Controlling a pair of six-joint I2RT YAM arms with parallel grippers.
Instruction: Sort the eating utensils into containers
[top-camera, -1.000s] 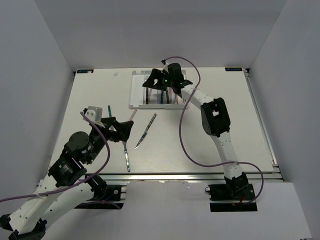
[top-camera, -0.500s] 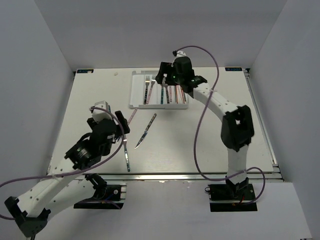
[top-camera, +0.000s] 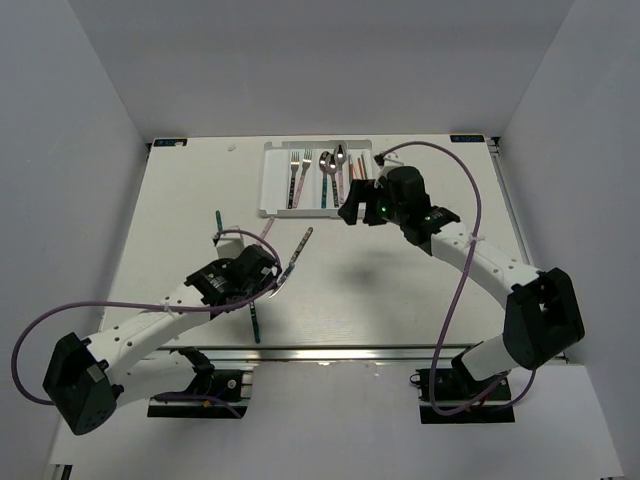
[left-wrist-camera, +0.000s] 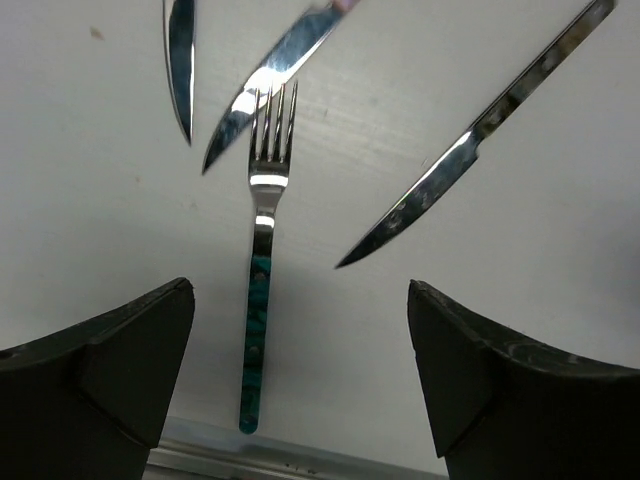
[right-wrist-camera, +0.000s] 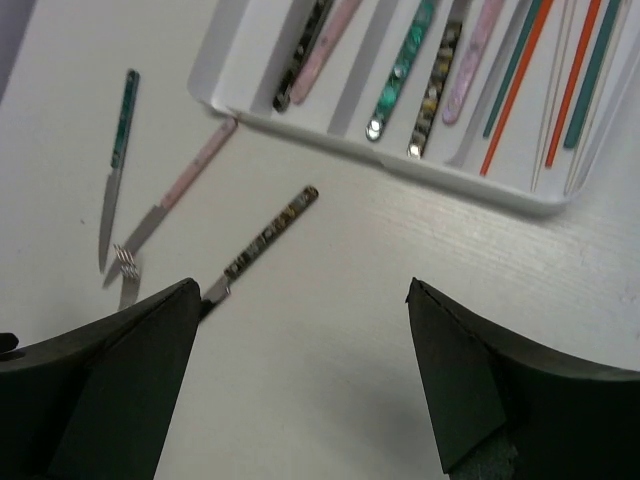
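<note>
The right arm has swung outward. Left jaws spread empty over the teal-handled silver fork on the bench. Right jaws spread empty near the flat white plastic tray; its red chopsticks show clearly from that wrist.

The right claw pulls back off the tray to its near right corner. The left claw drops low over the teal-handled fork, its arm stretched out flat.

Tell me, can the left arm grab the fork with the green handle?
Probably yes. The left gripper hangs open over the fork, whose handle lies bare between the fingers. A knife tip sits close by the prongs, but nothing covers the handle.
</note>
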